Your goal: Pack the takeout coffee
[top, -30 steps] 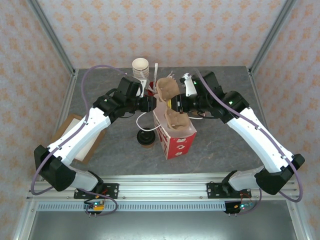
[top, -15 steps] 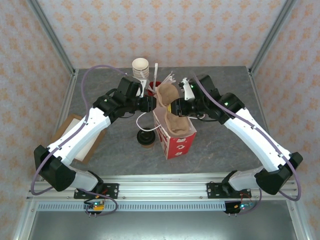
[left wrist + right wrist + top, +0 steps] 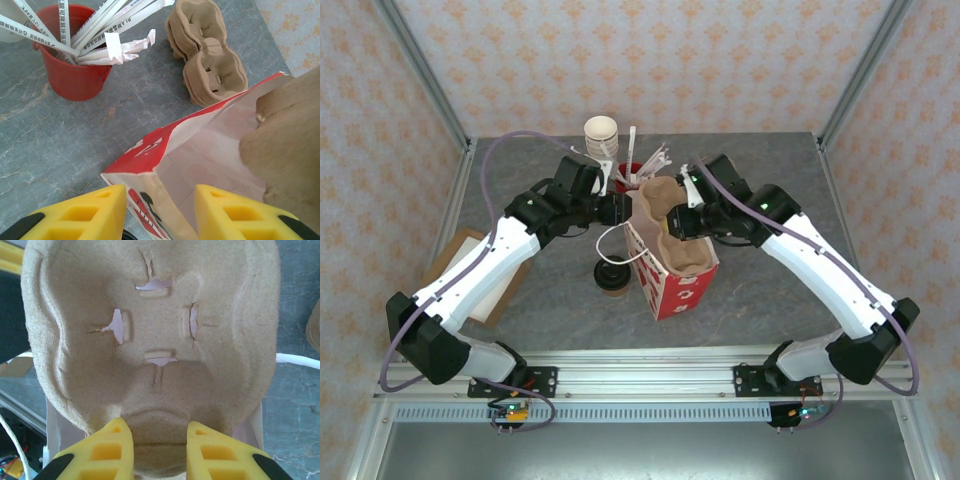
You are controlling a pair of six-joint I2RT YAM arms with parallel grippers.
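Red-and-white bag (image 3: 677, 290), brown tray (image 3: 150, 315), red bucket (image 3: 70, 70), grey marbled table (image 3: 770, 290)

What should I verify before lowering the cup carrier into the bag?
1. Right jaws clamped on cup carrier: ok.
2. Left jaws pinching paper bag at its corner: not ok.
3. Bag mouth open: ok.
4. Carrier seated inside bag: not ok, mostly above the rim.
5. Bag floor unobstructed: cannot tell.
6. Takeout coffee lidded, on the table beside bag: ok.
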